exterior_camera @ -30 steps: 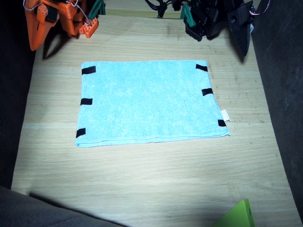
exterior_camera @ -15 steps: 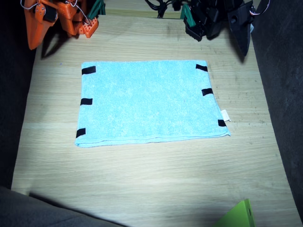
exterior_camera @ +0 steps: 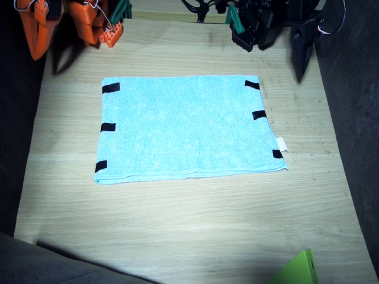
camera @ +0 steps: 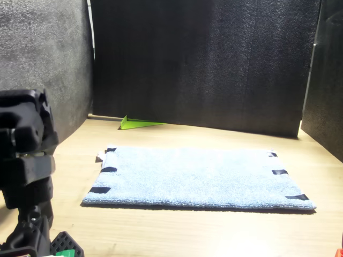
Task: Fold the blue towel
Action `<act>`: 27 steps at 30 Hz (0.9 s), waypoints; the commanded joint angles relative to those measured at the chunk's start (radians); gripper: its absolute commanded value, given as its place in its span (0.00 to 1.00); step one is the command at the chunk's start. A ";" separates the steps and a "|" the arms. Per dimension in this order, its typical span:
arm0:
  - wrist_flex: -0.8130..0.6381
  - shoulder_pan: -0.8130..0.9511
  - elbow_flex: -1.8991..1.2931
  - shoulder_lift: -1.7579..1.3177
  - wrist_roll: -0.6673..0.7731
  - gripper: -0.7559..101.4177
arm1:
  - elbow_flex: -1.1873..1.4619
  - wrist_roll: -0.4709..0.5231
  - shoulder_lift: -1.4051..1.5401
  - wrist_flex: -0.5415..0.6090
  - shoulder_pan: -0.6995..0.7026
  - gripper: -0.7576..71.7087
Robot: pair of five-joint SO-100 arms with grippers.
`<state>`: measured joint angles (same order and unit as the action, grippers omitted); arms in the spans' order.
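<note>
Blue towel [exterior_camera: 188,128] lies flat, unfolded, mid-table [exterior_camera: 189,225]; long axis runs 3–9 o'clock in fixed view. Black tape marks [exterior_camera: 111,88] on both short edges. Right gripper [exterior_camera: 37,36] at 10 o'clock of towel, left gripper [exterior_camera: 303,50] at 2 o'clock; both well apart from it, roughly equally near. Jaw opening of either: cannot tell.

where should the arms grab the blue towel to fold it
Probably the short edges: the blue towel lies flat and spread, black tape marks along both. Each arm could come down from above on its own side and pinch a corner, sliding a jaw under the thin edge.
</note>
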<state>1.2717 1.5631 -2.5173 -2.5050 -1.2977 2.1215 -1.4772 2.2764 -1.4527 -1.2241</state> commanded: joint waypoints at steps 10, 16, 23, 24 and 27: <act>-0.020 -0.098 0.193 0.328 0.025 0.00 | -0.176 -0.140 -0.357 0.063 -0.373 0.05; -0.017 -0.153 0.291 0.454 0.064 0.00 | -0.419 -0.181 -0.618 0.002 -0.360 0.11; -0.063 -0.189 0.230 0.393 0.092 0.04 | -0.465 -0.146 -0.621 -0.041 -0.436 0.24; -0.075 -0.189 0.219 0.388 0.095 0.05 | -0.472 -0.161 -0.621 -0.054 -0.453 0.25; -0.097 -0.183 0.195 0.356 0.107 0.05 | -0.489 -0.202 -0.609 -0.052 -0.485 0.26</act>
<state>1.1858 1.3576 -2.3040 -2.0970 -1.1980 1.6690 -1.6398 1.6352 -1.4880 -1.6766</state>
